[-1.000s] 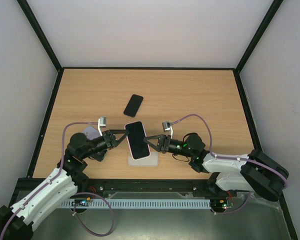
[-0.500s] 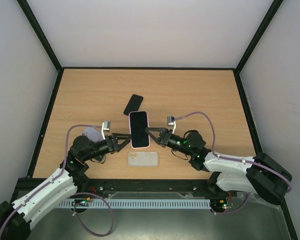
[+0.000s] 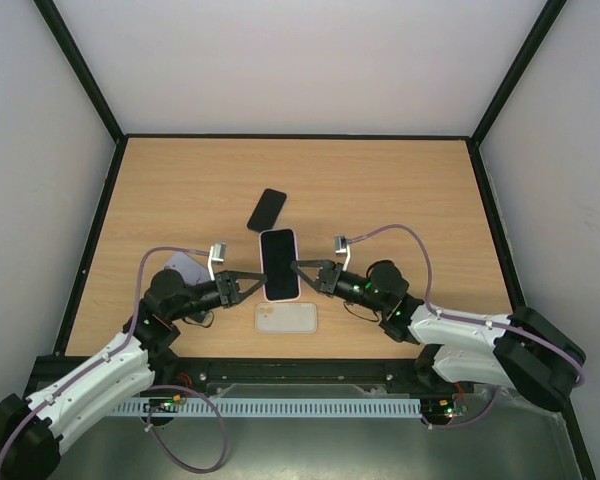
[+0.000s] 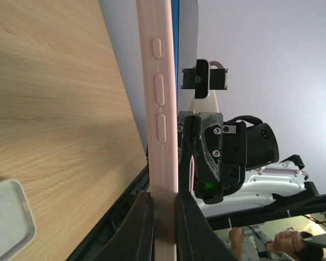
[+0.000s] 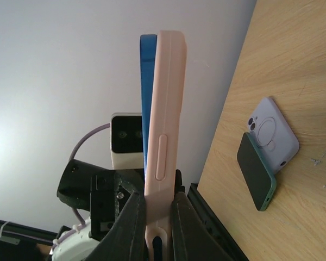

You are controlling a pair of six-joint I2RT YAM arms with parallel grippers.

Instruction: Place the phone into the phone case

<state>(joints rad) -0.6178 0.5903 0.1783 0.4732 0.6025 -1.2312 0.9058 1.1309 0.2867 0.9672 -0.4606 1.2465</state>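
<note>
A pink phone case (image 3: 278, 264) with a black-screened, blue-edged phone in it hangs in the air over the near middle of the table, held from both sides. My left gripper (image 3: 254, 282) is shut on its left long edge and my right gripper (image 3: 302, 268) on its right long edge. In the left wrist view the gripper (image 4: 164, 220) clamps the pink case (image 4: 161, 109), and the blue phone edge (image 4: 175, 49) stands proud of it. In the right wrist view the gripper (image 5: 157, 217) clamps the case (image 5: 165, 109), with the blue phone edge (image 5: 147, 81) beside it.
A white case (image 3: 286, 317) lies flat under the held case near the front edge, also in the left wrist view (image 4: 8, 217). A black phone (image 3: 267, 209) lies further back. A lavender case (image 5: 271, 128) and a dark green phone (image 5: 255, 171) lie by the left arm.
Both grippers have turned the pink case with the phone straight and carried it a little towards the back of the table.
</note>
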